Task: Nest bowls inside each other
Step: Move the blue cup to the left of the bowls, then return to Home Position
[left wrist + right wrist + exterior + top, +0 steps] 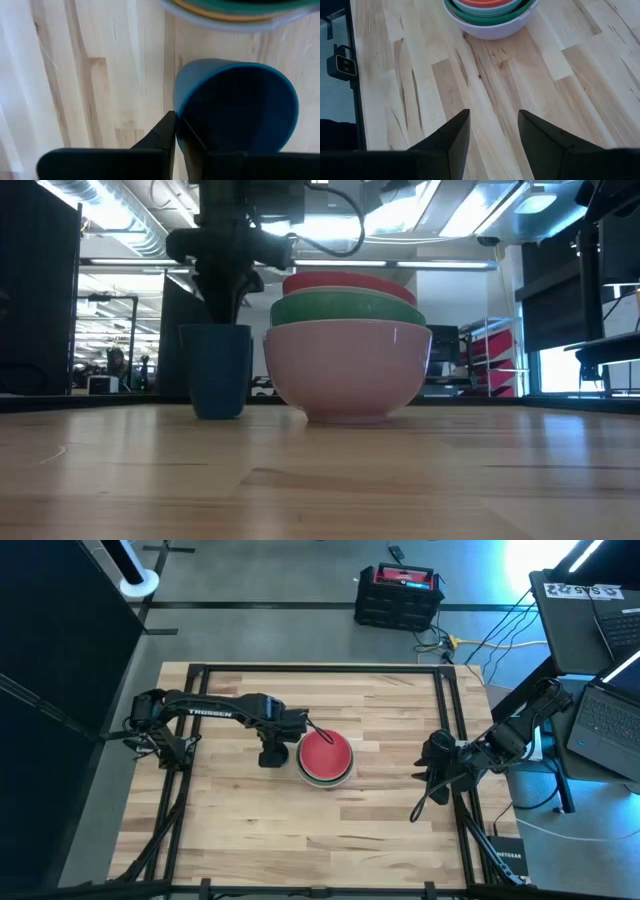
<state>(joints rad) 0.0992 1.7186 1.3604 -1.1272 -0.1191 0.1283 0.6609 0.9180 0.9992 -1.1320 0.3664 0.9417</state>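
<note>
The bowls stand nested in one stack (325, 758) at the table's middle: a red bowl (345, 283) on top, a green one (345, 308) under it, a pale one (345, 370) at the bottom on the wood. An orange rim (225, 12) shows between green and pale. Left of the stack stands a blue cup (215, 370). My left gripper (176, 131) comes down on it from above and is shut on it, hiding it in the high view. My right gripper (492, 130) hangs open over bare wood near the table's right edge (428, 772). My left gripper pinches the blue cup's rim (179, 117), on the side toward the table's far edge, one finger (162, 135) outside the wall and one inside. The fingers point straight down. The cup stays upright; its base rests on the table.
A black frame rail (455, 760) runs along the table's edges. Bare wood lies between the stack and the near edge (320, 840). A black-and-red box (398, 595) sits on the floor beyond the far edge, and laptops (600, 620) stand off to the right.
</note>
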